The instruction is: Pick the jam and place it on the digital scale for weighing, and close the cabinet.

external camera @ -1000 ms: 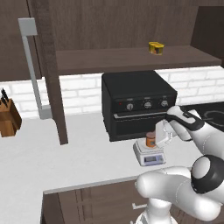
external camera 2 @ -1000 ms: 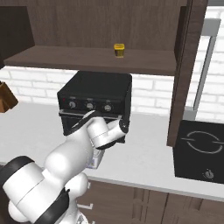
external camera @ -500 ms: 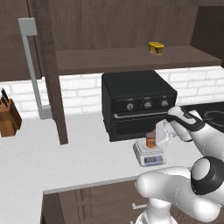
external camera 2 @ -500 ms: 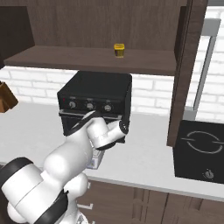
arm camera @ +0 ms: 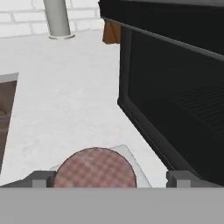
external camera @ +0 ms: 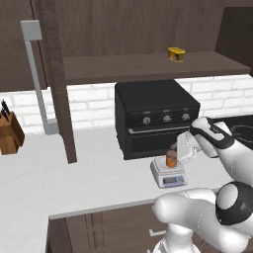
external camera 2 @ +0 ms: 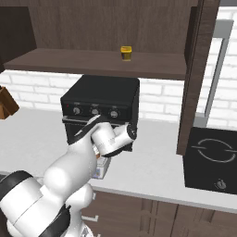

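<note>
Cabinet (external camera: 54,89) doors hang wide open above the table (external camera: 59,183), so that's your next job. Down by the black oven (external camera: 153,116), the jam (external camera: 171,158) stands on the digital scale (external camera: 169,174). Your hand (arm camera: 113,177) straddles it, fingers apart; lift straight up, don't clip the lid.

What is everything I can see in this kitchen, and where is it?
jam: one, orange-brown jar, standing on the scale
scale: one, light grey, on the counter in front of the oven
oven: one, black, on the counter against the brick wall
cabinet: one, dark brown, above the counter, doors open
yellow object: one, on the cabinet shelf
knife block: one, brown, far left on the counter
cooktop: one, black, right end of the counter
gripper: one, white, open around the jam
</note>
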You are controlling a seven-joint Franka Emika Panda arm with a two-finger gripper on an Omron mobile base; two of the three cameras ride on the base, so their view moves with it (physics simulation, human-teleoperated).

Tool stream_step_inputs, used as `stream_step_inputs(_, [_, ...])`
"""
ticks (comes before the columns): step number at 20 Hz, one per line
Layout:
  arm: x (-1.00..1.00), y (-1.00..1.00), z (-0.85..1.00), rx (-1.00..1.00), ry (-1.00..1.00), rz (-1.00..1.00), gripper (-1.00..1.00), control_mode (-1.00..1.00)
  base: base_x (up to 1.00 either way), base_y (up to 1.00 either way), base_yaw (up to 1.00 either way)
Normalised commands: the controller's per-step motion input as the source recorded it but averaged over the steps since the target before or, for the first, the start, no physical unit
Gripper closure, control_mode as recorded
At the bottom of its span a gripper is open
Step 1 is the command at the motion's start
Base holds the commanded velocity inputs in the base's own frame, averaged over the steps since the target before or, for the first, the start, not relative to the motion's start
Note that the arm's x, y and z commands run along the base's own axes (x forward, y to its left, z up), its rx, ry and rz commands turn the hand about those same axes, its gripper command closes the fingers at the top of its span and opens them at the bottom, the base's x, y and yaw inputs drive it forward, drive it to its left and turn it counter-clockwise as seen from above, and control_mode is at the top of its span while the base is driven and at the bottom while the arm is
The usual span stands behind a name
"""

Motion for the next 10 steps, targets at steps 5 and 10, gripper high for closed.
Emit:
stream_step_inputs(5, [-0.06,-0.09,0.45,0.00,-0.14,0.00,-1.00,-1.00,0.00,0.00,0.00])
stream_step_inputs(10, [-0.65,-0.13,0.38,0.12,-0.44,-0.04,-1.00,-1.00,0.00,0.00,0.00])
